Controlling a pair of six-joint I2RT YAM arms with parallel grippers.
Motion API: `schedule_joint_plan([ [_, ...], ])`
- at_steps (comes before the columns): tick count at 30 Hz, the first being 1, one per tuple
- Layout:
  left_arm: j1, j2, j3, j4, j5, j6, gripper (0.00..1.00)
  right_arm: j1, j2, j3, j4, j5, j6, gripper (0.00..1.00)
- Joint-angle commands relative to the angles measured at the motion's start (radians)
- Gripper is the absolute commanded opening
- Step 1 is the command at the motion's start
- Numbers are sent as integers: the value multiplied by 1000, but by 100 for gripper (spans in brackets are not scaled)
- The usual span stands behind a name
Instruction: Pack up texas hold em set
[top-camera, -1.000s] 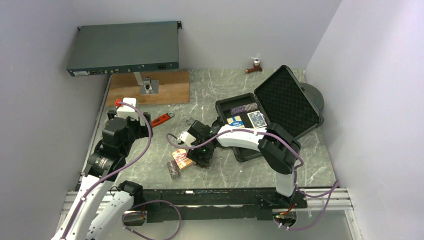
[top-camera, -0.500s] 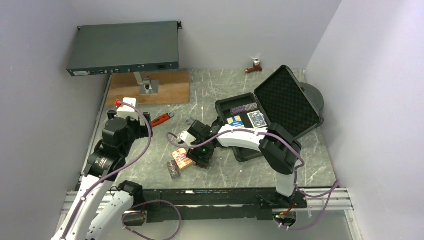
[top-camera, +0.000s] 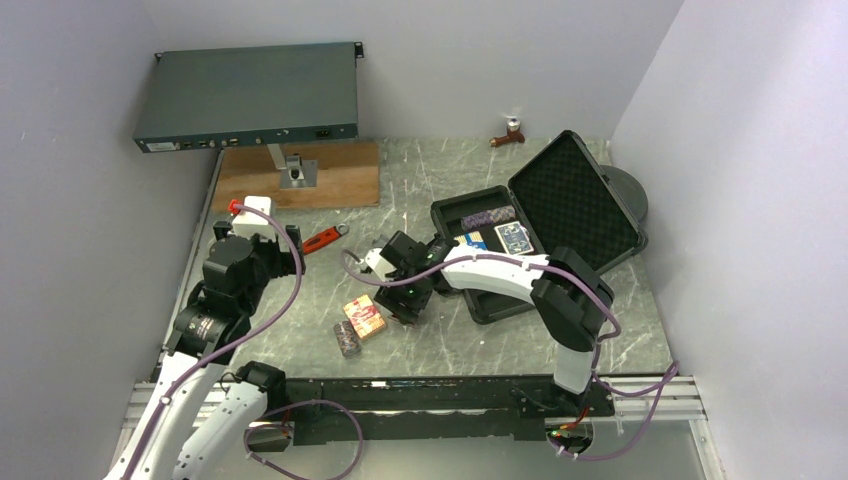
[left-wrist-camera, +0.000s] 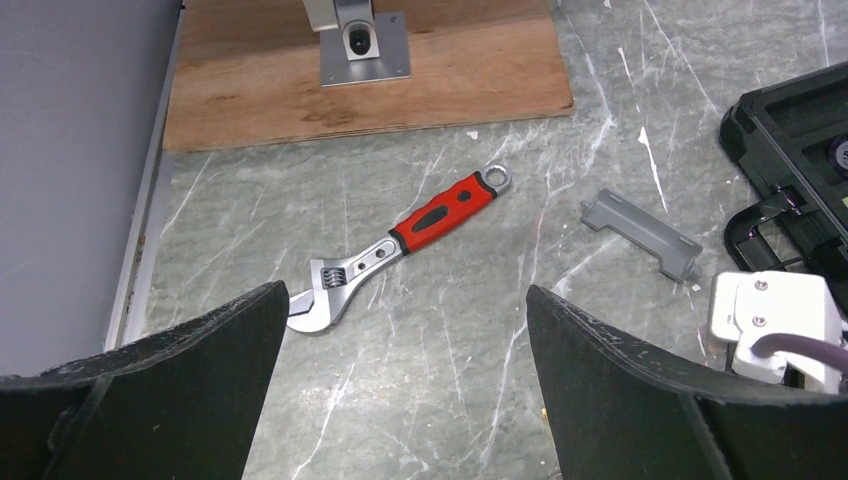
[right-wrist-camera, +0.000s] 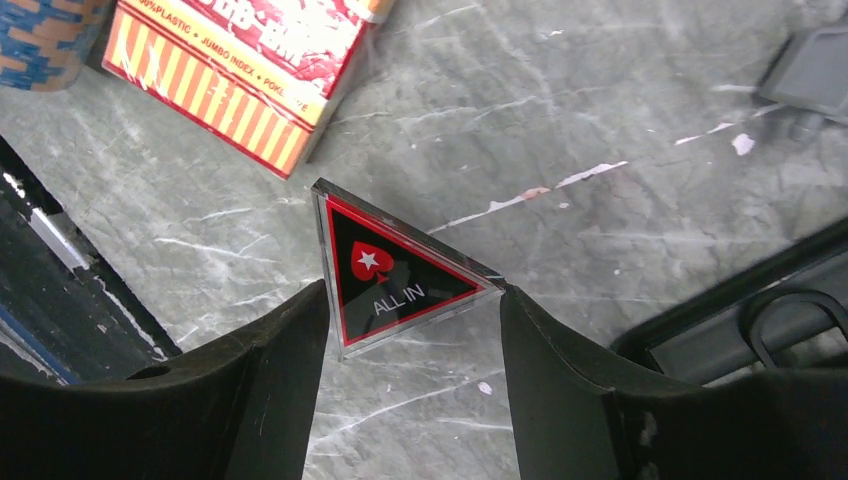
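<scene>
The red triangle (right-wrist-camera: 395, 275), black-faced and marked ALL IN, is pinched by one corner and the opposite edge between my right gripper's (right-wrist-camera: 412, 300) fingertips, above the marble. In the top view the right gripper (top-camera: 405, 298) hangs just left of the open black case (top-camera: 480, 300). The case's slots hold a purple chip stack (top-camera: 488, 215), a blue-yellow card box (top-camera: 470, 243) and a blue card box (top-camera: 514, 238). A red-orange card box (top-camera: 363, 316) and another chip stack (top-camera: 347, 342) lie on the table. My left gripper (left-wrist-camera: 405, 380) stands open over bare marble.
A red-handled wrench (left-wrist-camera: 400, 250) and a grey plastic piece (left-wrist-camera: 640, 232) lie ahead of the left gripper. A wooden board (top-camera: 300, 175) carrying a rack unit (top-camera: 248, 95) fills the back left. A dark round spool (top-camera: 628, 190) sits behind the foam-lined lid (top-camera: 575, 205).
My right gripper has moved away from the red-orange card box, toward the far side and the case, carrying the red triangle. The left arm has barely moved.
</scene>
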Motion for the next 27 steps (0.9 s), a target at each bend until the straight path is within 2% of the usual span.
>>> schedule_joint_plan([
  [1, -5, -8, 13, 16, 8, -8, 95, -15, -56, 51, 10, 31, 39, 14],
  [14, -5, -14, 13, 16, 7, -8, 95, -98, -85, 91, -16, 84, 88, 12],
  [27, -4, -13, 14, 17, 8, -5, 95, -234, -194, 38, -15, 158, 175, 10],
])
